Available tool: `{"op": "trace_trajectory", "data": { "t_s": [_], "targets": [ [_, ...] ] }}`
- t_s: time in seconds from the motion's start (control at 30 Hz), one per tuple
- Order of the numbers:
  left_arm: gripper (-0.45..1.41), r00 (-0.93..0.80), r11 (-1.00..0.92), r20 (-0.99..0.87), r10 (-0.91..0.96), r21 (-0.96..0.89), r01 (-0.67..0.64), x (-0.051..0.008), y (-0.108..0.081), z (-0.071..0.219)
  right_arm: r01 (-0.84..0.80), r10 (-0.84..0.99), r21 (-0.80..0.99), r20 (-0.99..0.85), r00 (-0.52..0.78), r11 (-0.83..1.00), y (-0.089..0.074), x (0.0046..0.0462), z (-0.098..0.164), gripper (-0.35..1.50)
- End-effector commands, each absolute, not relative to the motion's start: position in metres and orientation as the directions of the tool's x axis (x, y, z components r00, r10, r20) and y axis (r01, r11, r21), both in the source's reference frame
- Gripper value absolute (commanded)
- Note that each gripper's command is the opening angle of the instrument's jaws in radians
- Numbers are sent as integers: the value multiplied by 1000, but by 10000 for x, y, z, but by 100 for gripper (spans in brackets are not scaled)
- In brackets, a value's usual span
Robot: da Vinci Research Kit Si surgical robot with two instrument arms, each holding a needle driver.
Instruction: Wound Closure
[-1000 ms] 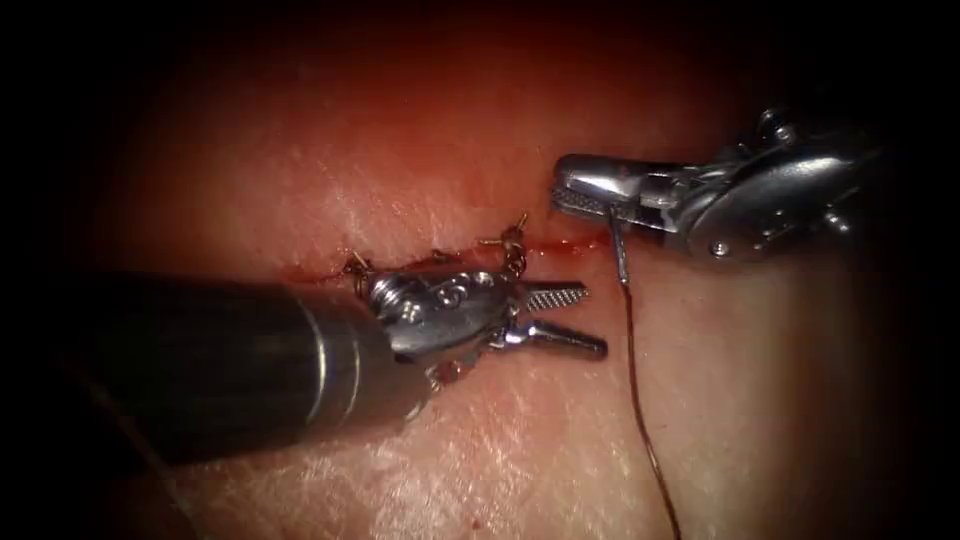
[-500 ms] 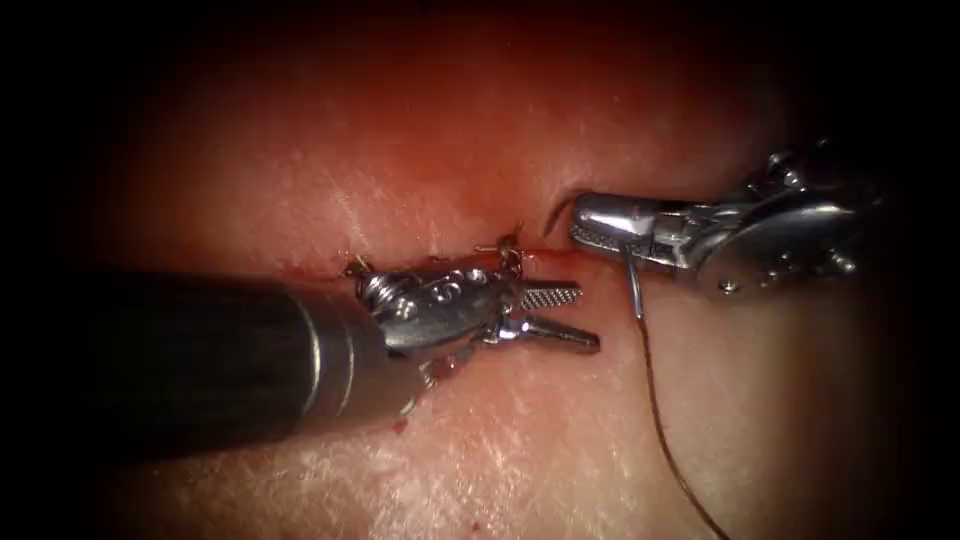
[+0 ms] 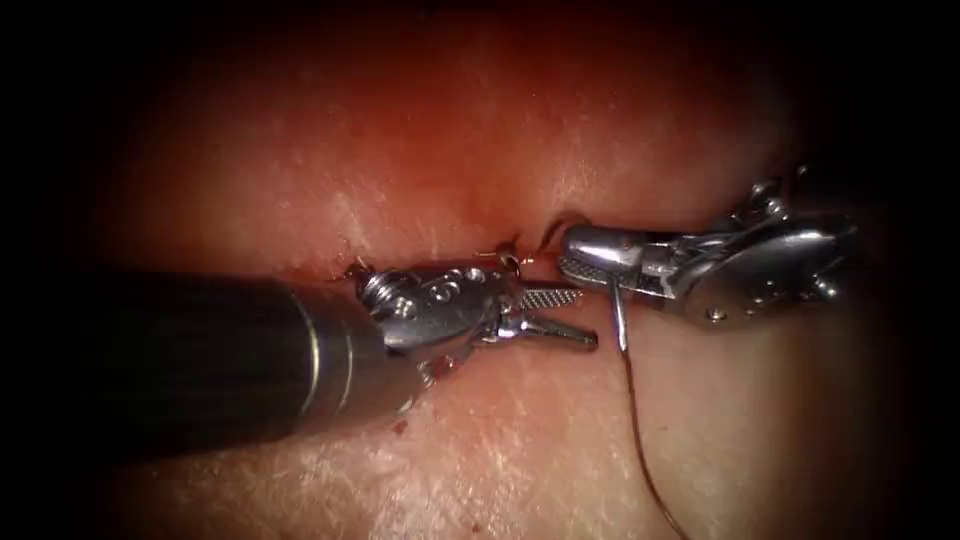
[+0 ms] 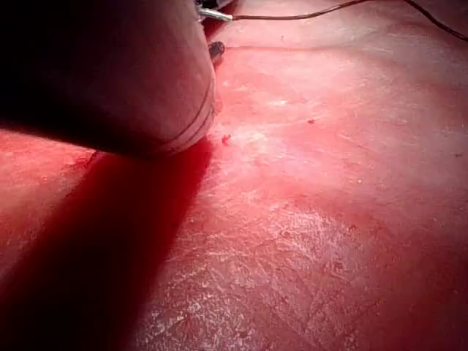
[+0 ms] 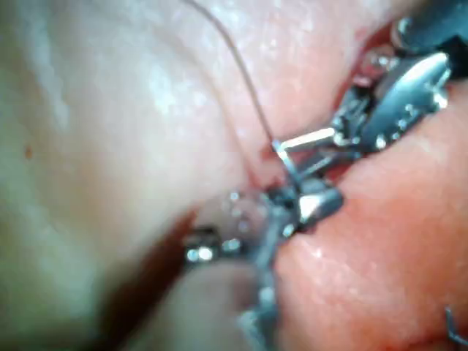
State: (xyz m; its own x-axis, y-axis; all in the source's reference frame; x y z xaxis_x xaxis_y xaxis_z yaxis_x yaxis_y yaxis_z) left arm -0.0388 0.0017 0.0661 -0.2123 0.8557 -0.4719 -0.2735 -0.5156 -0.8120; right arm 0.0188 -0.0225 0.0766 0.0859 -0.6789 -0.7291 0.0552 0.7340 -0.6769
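Since a second ago your right tool (image 3: 585, 262), clamped on the needle (image 3: 619, 312), has sunk to the cut (image 3: 530, 256); keep the left tool (image 3: 560, 315), jaws apart and empty, close beside it.

- The tissue (image 3: 480, 150) spans the frame, and the cut (image 3: 430, 262) runs across its centre.
- The left tool (image 3: 560, 315) is placed at centre, entering from the lower left, just below the cut.
- The right tool (image 3: 590, 262) is placed right of centre, entering from the right edge.
- The needle (image 3: 618, 315) is held in the right tool near its swaged end, just right of the left tool's tips.
- The thread (image 3: 640, 440) is trailed from the needle towards the lower right.
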Motion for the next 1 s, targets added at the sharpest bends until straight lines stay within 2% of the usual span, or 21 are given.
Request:
{"op": "trace_trajectory", "data": {
  "t_s": [0.03,1.0],
  "targets": [
    [34,-213,-515,-471,856,-813,-273,-394,15,667,55,-679,-677,-729,82,734,-231,195,774,-35],
    [33,-219,-515,-468,856,-810,-281,-393,14,666,61,-470,-466,-879,86,883,-238,196,810,-35]
  ]
}}
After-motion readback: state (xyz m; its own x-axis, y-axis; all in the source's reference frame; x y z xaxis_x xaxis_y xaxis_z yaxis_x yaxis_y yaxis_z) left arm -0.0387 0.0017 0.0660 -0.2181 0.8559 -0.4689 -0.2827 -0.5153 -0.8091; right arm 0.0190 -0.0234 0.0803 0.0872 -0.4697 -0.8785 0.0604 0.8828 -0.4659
